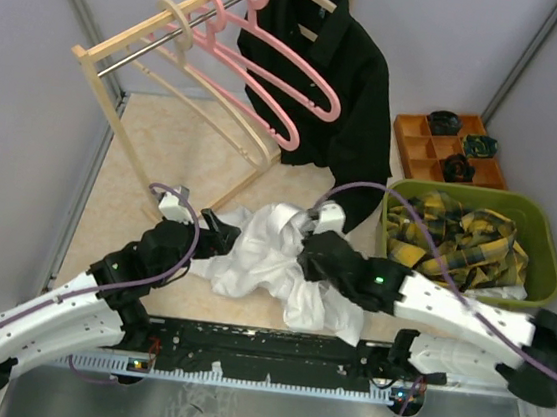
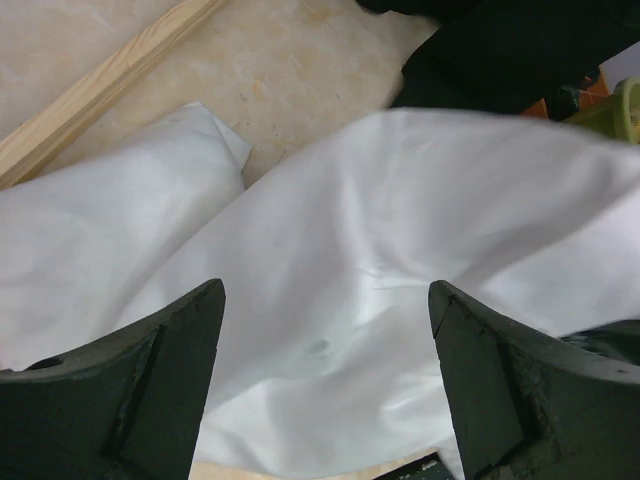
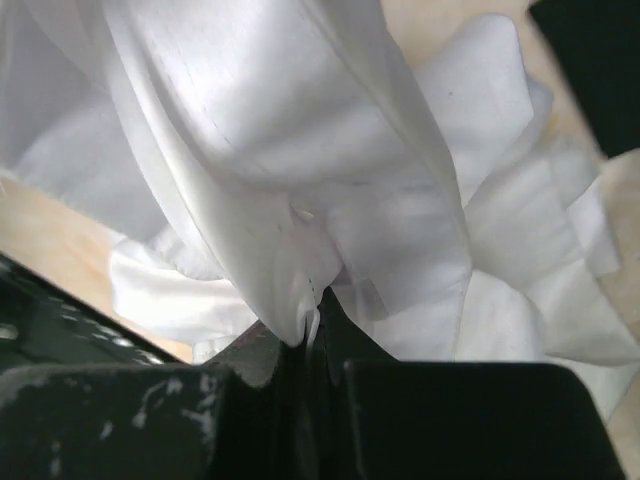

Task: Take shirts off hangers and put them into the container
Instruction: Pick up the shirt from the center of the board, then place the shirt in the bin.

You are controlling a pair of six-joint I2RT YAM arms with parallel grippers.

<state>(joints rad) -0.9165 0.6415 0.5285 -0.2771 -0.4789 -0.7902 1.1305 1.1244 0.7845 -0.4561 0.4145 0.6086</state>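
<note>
White shirt [image 1: 257, 262] lies crumpled on the table [image 1: 165, 145], low in the middle of the top view between the two arms. The right gripper [image 1: 307, 244] sits at its right edge with the jaws closed on a fold. In the right wrist view the cloth [image 3: 250, 130] bunches down into the narrow slit between the pressed fingers [image 3: 240, 365].

The left gripper [image 1: 217, 232] is at the shirt's left edge with its jaws spread wide and nothing held. In the left wrist view its two dark fingers [image 2: 150, 390] stand well apart over smooth white fabric [image 2: 400, 220]. I cannot tell whether they touch it.

At the right of the top view, the olive-green container [image 1: 545, 254] holds the yellow-and-green plaid shirt [image 1: 461, 244], with a bit of white cloth showing at its lower right corner.

The black shirt [image 1: 348, 86] hangs from the metal bar of the wooden rack [image 1: 117, 125] at the top centre. Left of it on the bar are two bare pink hangers [image 1: 328, 106] and a bare beige hanger [image 1: 177, 11].

An orange tray [image 1: 411, 148] with small dark items sits just above the container.
</note>
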